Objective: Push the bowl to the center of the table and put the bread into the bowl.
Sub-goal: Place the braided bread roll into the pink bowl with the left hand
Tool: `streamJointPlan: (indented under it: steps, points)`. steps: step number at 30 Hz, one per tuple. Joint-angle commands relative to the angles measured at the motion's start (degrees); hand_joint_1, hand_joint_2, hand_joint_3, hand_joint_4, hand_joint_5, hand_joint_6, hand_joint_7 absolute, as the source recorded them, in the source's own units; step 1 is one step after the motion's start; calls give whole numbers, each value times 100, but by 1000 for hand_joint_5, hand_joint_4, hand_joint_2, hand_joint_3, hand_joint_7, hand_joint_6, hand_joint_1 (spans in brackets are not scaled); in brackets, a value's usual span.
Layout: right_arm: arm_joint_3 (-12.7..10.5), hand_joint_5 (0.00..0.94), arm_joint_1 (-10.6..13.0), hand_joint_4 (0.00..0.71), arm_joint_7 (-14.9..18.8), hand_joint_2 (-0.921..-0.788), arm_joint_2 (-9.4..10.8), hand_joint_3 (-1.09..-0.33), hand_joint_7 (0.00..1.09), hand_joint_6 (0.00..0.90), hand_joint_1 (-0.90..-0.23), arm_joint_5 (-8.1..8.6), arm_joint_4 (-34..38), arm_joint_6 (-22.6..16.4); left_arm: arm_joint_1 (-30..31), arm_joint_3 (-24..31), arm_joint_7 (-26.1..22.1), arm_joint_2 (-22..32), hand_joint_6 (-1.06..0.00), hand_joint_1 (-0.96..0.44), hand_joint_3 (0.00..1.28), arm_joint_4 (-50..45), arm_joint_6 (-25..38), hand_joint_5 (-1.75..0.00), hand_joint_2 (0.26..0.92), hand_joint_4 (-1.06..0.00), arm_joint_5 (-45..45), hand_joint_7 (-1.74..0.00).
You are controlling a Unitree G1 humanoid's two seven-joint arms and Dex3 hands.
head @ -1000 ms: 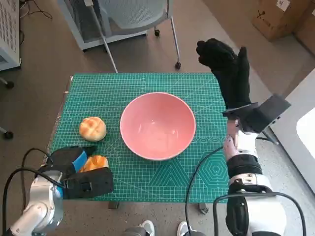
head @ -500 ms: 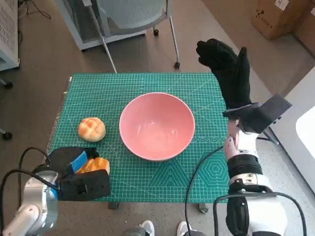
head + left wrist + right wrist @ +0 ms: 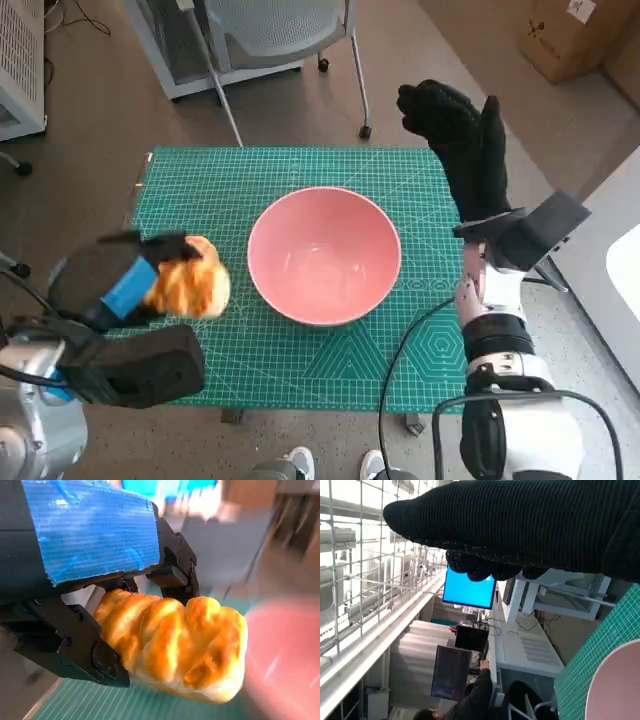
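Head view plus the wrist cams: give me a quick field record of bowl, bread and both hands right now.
bowl: round pink bowl, empty, upright near the middle of the green cutting mat
held bread: golden braided bread loaf, gripped by the left robot hand, lifted beside the bowl on the robot's left
second bread: partly visible in the head view; the area behind the left robot hand is hidden
right robot hand: black knitted glove, raised over the mat's far right corner, holds nothing
bread in bowl: not yet

green mat (image 3: 330,370) | chair (image 3: 270,30) | cardboard box (image 3: 585,35) | monitor (image 3: 469,590)
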Motion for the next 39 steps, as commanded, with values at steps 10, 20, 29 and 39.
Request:
streamJointPlan:
  steps: [10, 20, 29, 39]
  points:
    - [52, 1, 240, 370, -17, -921, -51, -598, 0, 509, -539, -16, 16, 9, -1922, -845, 283, -877, -703, 3, 38, 923, -882, -1033, 894, -790, 59, -1106]
    - [8, 0, 361, 360, 56, -921, -136, -613, 0, 502, -540, 64, -41, 5, -2801, -1493, 399, -1617, -683, 3, 27, 2454, -1576, -1097, 918, -731, -89, -1126]
    - [-42, 0, 486, 342, 62, -921, -200, -613, 0, 484, -534, 107, -146, -21, -3130, -1736, 487, -2082, -635, 2, 56, 3717, -1993, -1139, 920, -705, -229, -1163]
    - [-109, 0, 563, 338, -32, -921, -258, -609, 0, 475, -531, 120, -204, -31, -3064, -1696, -384, -2209, -323, -40, 28, 3923, -1231, -108, 828, -166, -647, -70]
